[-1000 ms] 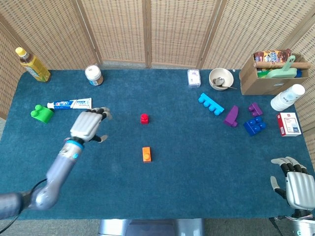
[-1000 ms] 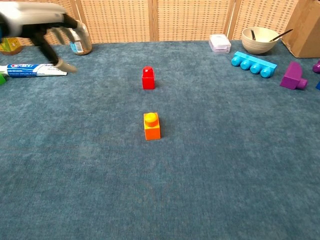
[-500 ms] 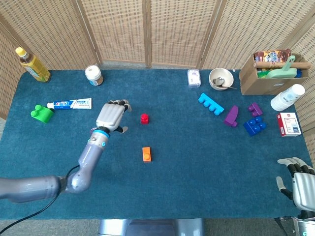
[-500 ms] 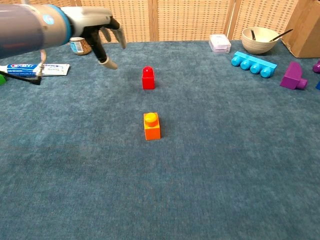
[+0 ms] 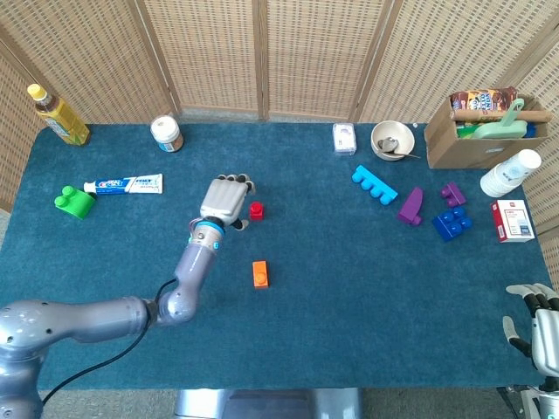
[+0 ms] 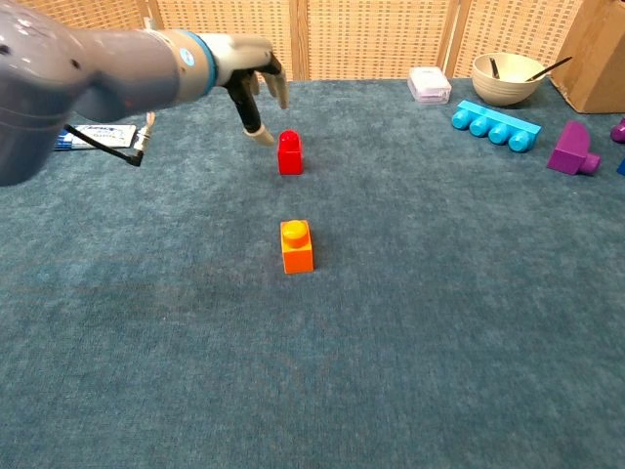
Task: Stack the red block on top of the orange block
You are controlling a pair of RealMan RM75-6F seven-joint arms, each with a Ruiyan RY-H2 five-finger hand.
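The red block (image 5: 256,210) (image 6: 289,153) stands upright on the blue cloth near the table's middle. The orange block (image 5: 260,274) (image 6: 297,246) lies a short way in front of it, stud up. My left hand (image 5: 226,201) (image 6: 252,70) hovers just left of the red block, fingers apart and pointing down, holding nothing; its thumb tip hangs close to the block's left side. My right hand (image 5: 540,330) hovers at the table's near right corner, fingers spread, empty, and is absent from the chest view.
A toothpaste tube (image 5: 123,184), green block (image 5: 74,201), jar (image 5: 166,133) and bottle (image 5: 57,114) sit at the left. A bowl (image 5: 391,140), cyan block (image 5: 374,185), purple blocks (image 5: 410,207), blue block (image 5: 452,223) and cardboard box (image 5: 480,128) stand at the right.
My left hand has swept right across the table, from near the toothpaste to beside the red block. The right hand has moved right toward the right edge. Both blocks stay put.
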